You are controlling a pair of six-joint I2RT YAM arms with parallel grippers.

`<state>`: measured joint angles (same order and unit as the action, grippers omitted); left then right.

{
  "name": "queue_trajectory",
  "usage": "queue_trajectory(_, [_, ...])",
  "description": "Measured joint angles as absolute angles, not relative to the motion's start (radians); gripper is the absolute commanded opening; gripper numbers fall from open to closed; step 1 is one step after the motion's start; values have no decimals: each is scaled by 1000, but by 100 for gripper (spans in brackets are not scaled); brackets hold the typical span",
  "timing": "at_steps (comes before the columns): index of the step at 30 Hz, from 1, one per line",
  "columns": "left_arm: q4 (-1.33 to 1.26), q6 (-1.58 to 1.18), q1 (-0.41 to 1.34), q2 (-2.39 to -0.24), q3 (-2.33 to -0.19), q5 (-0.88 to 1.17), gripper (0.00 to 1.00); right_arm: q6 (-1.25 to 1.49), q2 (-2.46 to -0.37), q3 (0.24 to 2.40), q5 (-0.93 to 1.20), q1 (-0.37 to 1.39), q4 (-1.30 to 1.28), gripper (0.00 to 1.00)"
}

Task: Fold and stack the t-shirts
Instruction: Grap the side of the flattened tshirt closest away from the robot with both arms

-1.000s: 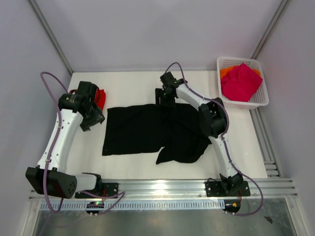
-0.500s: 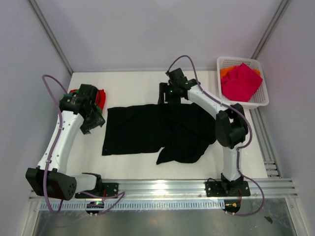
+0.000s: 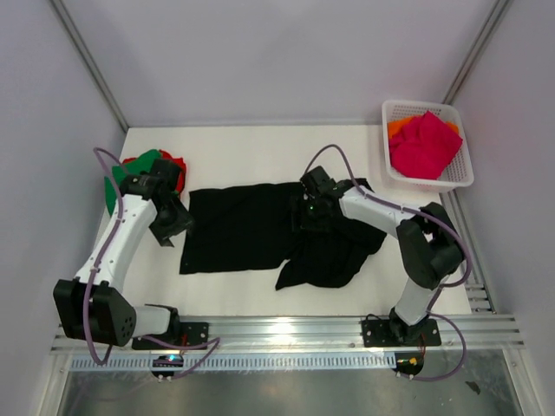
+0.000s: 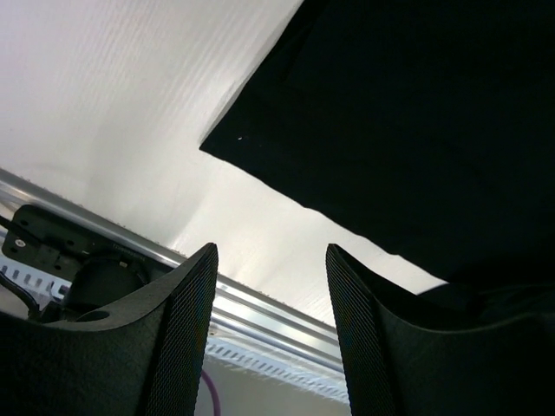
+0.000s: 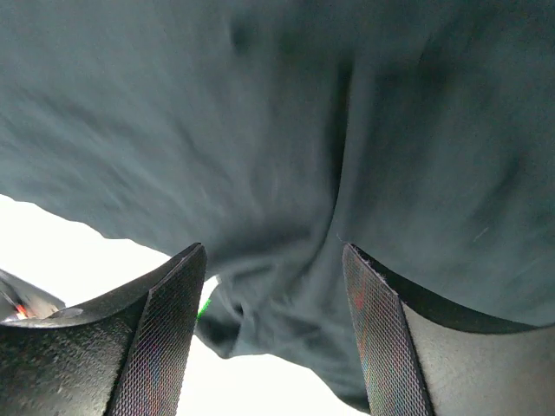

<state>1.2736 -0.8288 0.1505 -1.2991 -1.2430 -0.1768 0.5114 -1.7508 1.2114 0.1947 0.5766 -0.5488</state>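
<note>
- The black t-shirt [image 3: 238, 230] lies spread across the middle of the table [image 3: 234, 147]. Its left half is flat; its right half is rumpled, with a flap bunched toward the near edge.
- It looks soft, limp and light, so it will likely sag and drag. A pinch at a corner or hem should hold better than one on the flat middle.
- The left gripper [image 3: 173, 230] hovers just beside the shirt's left edge, jaws apart, empty.
- The right gripper [image 3: 303, 220] hangs over the rumpled middle, jaws apart, nothing between them.
- Farther left, a green t-shirt [image 3: 139, 163] and a red t-shirt [image 3: 178, 165] lie heaped.
- Far right, the basket [image 3: 416, 105] holds a magenta-pink t-shirt [image 3: 425, 143] over an orange t-shirt [image 3: 398, 127].
</note>
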Motion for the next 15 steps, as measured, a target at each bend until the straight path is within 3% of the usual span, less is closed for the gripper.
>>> queue_trajectory(15, [1229, -838, 150, -1356, -1176, -129, 55, 640, -1562, 1034, 212, 677, -601, 69])
